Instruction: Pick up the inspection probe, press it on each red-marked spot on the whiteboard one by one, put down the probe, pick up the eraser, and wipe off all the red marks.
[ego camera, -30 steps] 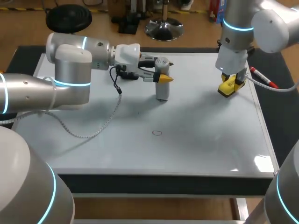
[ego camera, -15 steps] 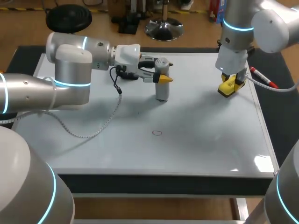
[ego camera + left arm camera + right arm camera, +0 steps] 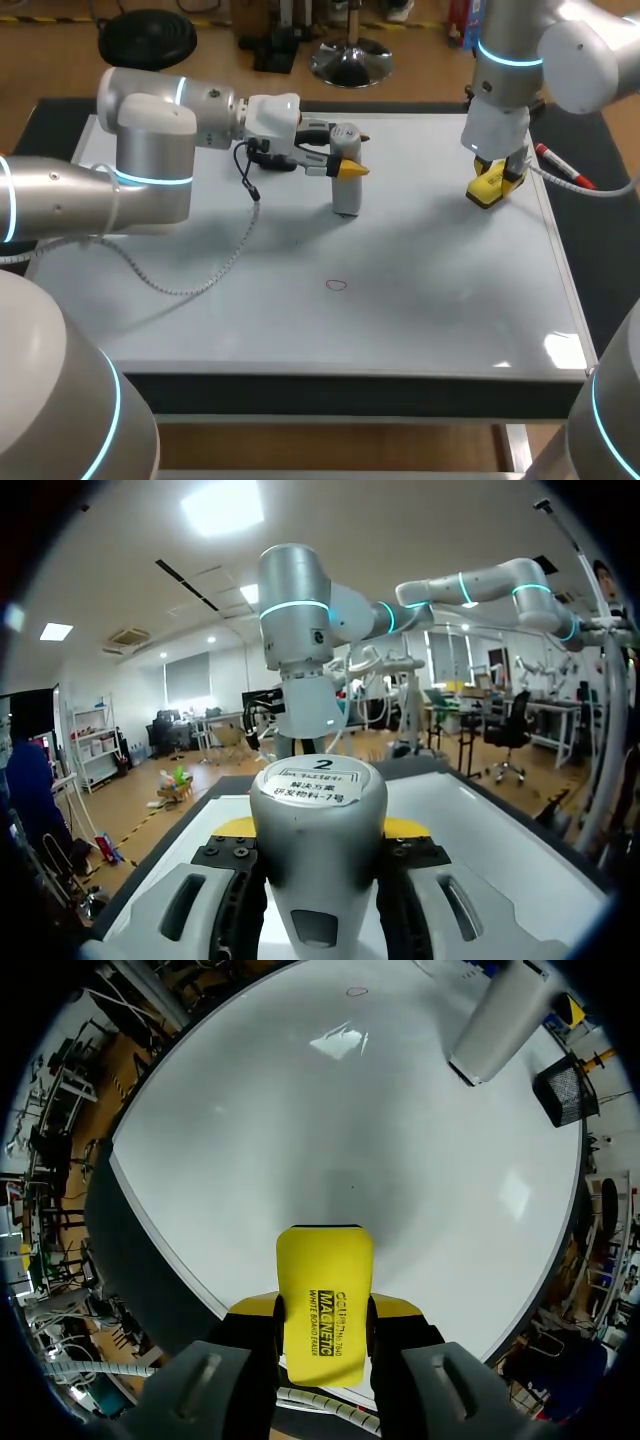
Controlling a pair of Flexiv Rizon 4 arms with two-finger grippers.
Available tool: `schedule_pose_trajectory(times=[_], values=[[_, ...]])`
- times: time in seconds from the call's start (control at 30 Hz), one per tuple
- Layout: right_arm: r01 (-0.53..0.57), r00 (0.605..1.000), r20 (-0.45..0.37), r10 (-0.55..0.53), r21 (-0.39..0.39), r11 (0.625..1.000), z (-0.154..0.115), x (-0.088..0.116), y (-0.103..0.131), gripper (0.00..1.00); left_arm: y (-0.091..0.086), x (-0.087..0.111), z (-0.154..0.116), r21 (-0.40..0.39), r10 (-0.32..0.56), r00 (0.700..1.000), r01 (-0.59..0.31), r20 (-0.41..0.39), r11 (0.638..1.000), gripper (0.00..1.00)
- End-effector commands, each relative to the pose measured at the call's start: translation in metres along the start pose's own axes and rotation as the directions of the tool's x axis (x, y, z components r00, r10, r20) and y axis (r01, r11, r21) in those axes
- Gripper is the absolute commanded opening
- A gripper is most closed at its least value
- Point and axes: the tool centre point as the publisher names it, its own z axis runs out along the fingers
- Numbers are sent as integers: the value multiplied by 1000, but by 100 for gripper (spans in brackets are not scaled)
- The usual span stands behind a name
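Note:
The grey cylindrical inspection probe [image 3: 347, 172] stands upright on the whiteboard [image 3: 420, 320] near its far middle. My left gripper [image 3: 352, 169] comes in sideways and is shut on it; in the left wrist view the probe [image 3: 318, 855] fills the space between the yellow tips. My right gripper [image 3: 494, 187] hangs over the board's far right, shut on the yellow eraser [image 3: 490, 185], which shows between its fingers [image 3: 322, 1305] in the right wrist view. One small red circle mark [image 3: 336, 285] lies on the board's middle, seen also as the red mark [image 3: 356, 992] far ahead of the eraser.
A red marker pen [image 3: 563, 166] lies beyond the board's right edge. The left gripper's black cable [image 3: 250, 190] and a white cable [image 3: 190, 285] trail over the board's left part. The board's front edge [image 3: 350, 375] runs near the table's front.

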Motion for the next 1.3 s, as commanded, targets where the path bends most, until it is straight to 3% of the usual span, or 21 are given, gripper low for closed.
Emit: schedule_pose_trajectory(times=[0.03,0.63,0.83,1.3], values=[[1,1000,-3,-1,2,1000,-1,0,-1,0,-3,-2,0,-9,-7,1000,7,-6,1000,0],[1,1000,-3,-1,2,1000,-1,0,-1,0,-58,-37,-5,-9,4,999,-4,-44,1000,0],[1,1000,-3,-1,2,1000,-1,0,-1,0,-77,-63,-6,-24,40,998,-41,-51,999,0],[1,1000,-3,-1,2,1000,-1,0,-1,0,-101,-134,-6,-7,11,999,-11,-44,1000,0]])
